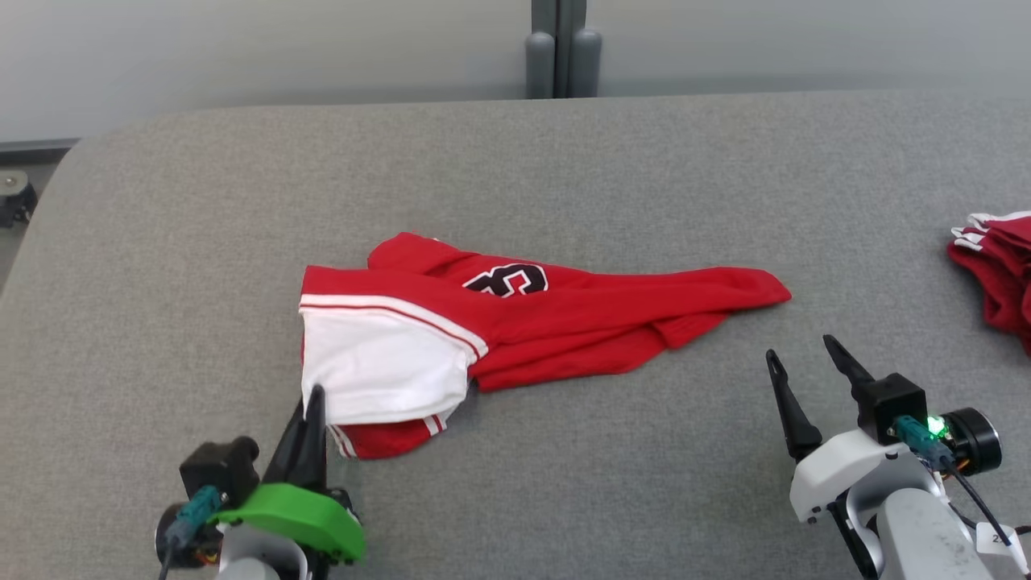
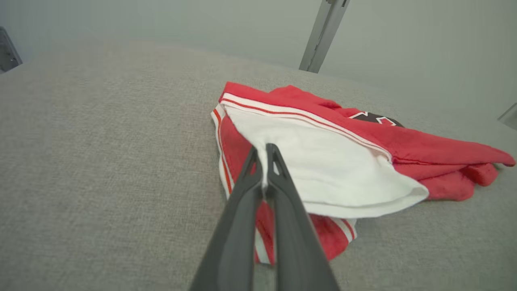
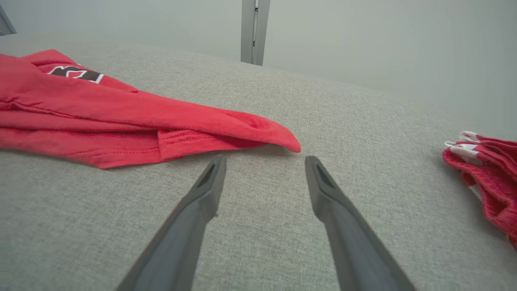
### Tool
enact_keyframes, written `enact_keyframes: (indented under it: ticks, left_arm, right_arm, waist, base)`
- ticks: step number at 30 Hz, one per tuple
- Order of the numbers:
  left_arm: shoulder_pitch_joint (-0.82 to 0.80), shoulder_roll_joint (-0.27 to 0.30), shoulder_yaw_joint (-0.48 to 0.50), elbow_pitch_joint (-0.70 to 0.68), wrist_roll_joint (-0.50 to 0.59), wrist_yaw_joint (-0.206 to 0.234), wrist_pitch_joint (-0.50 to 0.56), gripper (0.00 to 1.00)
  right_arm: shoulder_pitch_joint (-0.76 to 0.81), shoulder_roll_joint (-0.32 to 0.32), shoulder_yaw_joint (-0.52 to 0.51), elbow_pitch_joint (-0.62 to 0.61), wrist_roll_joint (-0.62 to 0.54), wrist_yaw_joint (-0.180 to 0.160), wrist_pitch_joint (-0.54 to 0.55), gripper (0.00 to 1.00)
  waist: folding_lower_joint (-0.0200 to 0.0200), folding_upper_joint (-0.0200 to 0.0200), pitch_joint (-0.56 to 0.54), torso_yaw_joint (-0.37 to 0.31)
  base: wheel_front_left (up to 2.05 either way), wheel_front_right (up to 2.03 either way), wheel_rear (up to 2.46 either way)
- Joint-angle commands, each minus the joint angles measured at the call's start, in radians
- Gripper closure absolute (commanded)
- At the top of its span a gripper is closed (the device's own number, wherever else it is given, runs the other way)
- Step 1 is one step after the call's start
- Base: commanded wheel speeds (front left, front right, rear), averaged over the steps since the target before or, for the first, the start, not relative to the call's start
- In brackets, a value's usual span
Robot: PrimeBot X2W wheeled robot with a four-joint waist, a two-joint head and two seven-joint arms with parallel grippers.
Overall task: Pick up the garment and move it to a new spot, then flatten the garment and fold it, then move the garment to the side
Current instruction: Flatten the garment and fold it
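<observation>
The garment (image 1: 523, 322), a red jersey with white trim and a black-and-white print, lies crumpled near the middle of the grey table (image 1: 564, 161), one long red point stretched out toward the robot's right. At its left end a white panel (image 2: 331, 161) is turned up over the red cloth. The left claw (image 1: 312, 399) meets the near edge of that panel, its two dark fingers pressed together with a fold of the white cloth pinched between the tips – a closed grip on the garment, low at the table. The right claw (image 1: 801, 347) sits apart from the cloth, just short of the garment's red point, its fingers spread wide and holding nothing, with bare table between them. Well off to the right, at the table's edge, lies a pile of red cloth (image 1: 999, 266) with white bands.
</observation>
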Motion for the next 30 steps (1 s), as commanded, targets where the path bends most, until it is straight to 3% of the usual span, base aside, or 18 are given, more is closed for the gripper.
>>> enact_keyframes:
  ticks: [1,2,11,30]
  left_arm:
    - [0.028,-0.006,0.004,0.018,0.01,-0.004,-0.001,0.54]
    - [0.033,-0.007,0.011,0.026,0.013,-0.004,-0.001,0.0]
    - [0.065,-0.038,0.038,0.042,0.027,-0.004,-0.001,0.0]
    - [0.031,-0.03,0.014,0.068,0.002,-0.004,0.0,0.0]
  right_arm:
    - [0.02,0.003,-0.002,0.0,0.01,-0.002,0.0,0.0]
    - [0.024,0.005,-0.003,0.0,0.012,-0.002,0.0,0.0]
    - [0.029,0.014,-0.004,-0.006,0.017,-0.002,0.0,0.0]
    - [0.005,0.019,-0.008,-0.013,0.014,-0.002,0.0,0.0]
  waist:
    - [0.0,-0.0001,-0.026,0.012]
    - [0.0,-0.0001,-0.026,0.011]
    - [0.0,-0.0001,-0.022,0.009]
    - [0.0,-0.0001,-0.006,0.005]
  base:
    - [0.0,0.0,0.0]
    - [0.0,0.0,0.0]
    - [0.0,0.0,0.0]
    - [0.0,0.0,0.0]
